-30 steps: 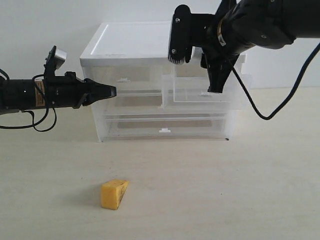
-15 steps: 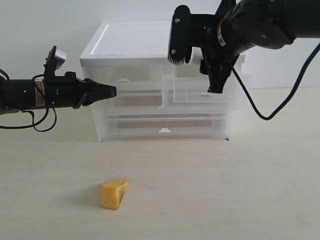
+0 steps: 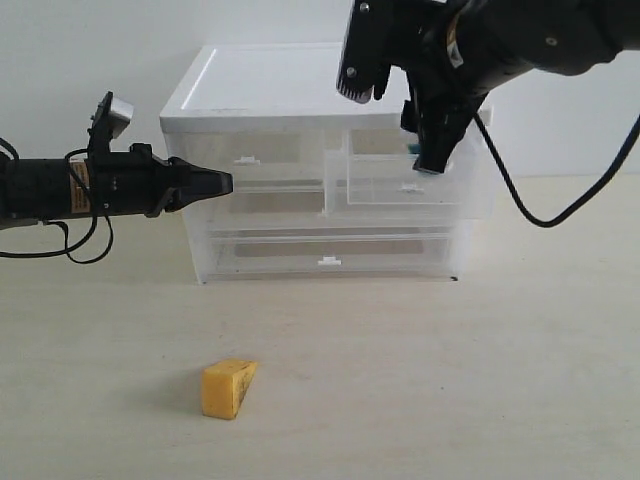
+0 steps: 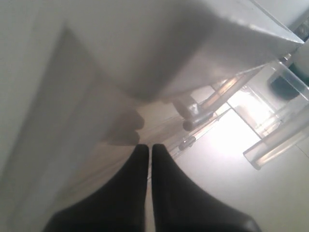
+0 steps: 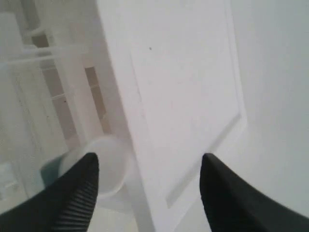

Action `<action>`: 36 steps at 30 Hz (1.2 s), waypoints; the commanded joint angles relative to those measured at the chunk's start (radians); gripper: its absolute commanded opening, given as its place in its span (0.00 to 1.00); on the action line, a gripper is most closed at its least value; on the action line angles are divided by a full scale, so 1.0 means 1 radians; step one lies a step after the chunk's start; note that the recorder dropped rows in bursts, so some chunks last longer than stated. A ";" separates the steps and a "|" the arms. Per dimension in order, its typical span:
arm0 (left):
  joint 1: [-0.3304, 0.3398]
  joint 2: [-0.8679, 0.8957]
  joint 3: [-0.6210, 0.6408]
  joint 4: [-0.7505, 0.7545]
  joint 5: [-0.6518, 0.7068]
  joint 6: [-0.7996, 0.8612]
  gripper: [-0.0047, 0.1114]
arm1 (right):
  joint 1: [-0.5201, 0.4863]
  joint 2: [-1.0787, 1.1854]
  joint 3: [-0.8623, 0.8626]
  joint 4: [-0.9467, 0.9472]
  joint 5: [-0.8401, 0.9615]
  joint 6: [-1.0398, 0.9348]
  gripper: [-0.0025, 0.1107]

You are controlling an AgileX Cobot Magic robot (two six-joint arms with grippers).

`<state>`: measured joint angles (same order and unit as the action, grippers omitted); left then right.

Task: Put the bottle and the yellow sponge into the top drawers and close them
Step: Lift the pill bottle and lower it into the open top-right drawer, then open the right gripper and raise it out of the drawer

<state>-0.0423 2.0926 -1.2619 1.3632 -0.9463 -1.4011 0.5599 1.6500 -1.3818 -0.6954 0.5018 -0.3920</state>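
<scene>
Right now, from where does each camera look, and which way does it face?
Exterior view: in front, facing the cabinet; shows both arms, left gripper and right gripper.
Left wrist view: beside the cabinet, facing its pulled-out top drawer; shut fingers show.
Right wrist view: above the cabinet, looking down at the bottle; open fingers show.
Shared: all show the cabinet.

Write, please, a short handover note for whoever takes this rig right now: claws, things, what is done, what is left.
Left claw: shut, empty, beside the cabinet, on its left.
Right claw: open, above the pulled-out right top drawer.
Bottle: released, seemingly in that drawer, partly hidden.
Sponge: on the table, in front of the cabinet.
Left top drawer: closed.
Done: bottle, probably.
Left: sponge into a top drawer, then close the drawers.
</scene>
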 commanded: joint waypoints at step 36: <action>0.009 0.010 -0.019 -0.110 0.136 0.006 0.07 | -0.293 -0.066 -0.004 1.082 0.095 -0.029 0.02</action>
<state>-0.0423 2.0926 -1.2619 1.3632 -0.9463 -1.4011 0.2841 1.5933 -1.3818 0.1708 0.5871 -0.2515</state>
